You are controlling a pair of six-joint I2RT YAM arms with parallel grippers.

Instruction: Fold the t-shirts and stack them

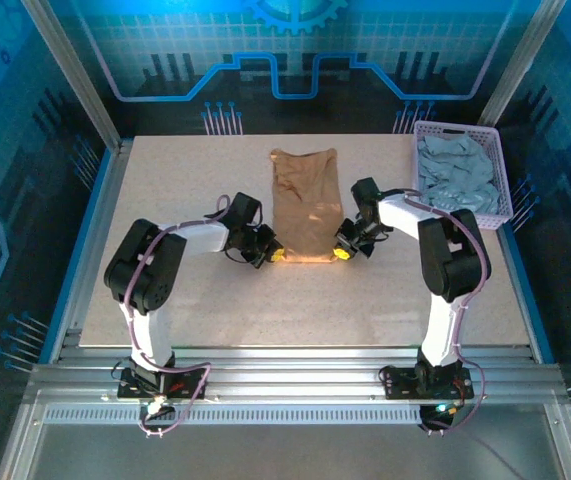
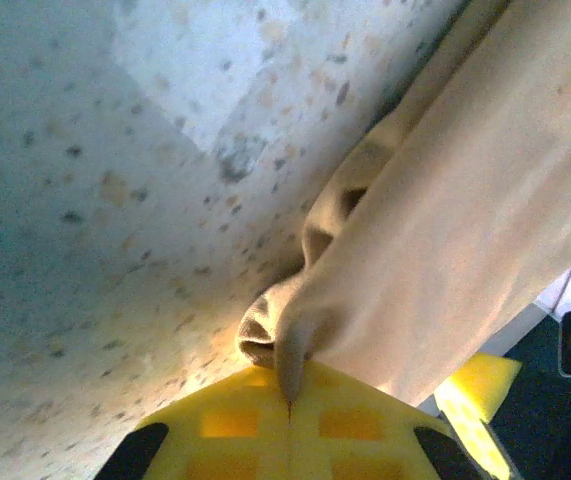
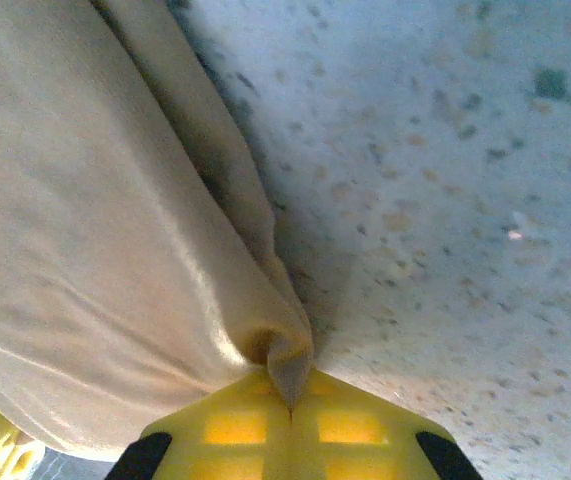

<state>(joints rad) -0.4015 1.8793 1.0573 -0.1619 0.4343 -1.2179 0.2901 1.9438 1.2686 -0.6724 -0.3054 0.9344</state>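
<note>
Left end effector [image 1: 277,255] and right end effector [image 1: 342,253] each grip a near corner of the tan t-shirt [image 1: 305,205].

tan thin cloth t-shirt [image 1: 303,205]: soft knit, matt, faint sheen on creases. pale speckled table top [image 1: 185,210] under it: matt, stone-look, fine grain. lavender lattice basket [image 1: 502,180] to its right: plastic, semi-gloss; grey-blue shirts [image 1: 453,175] inside: matt cloth. yellow grid-moulded pads [image 2: 230,425] of left gripper [image 2: 290,400] at its hem: smooth plastic w/ slight shine.
</note>
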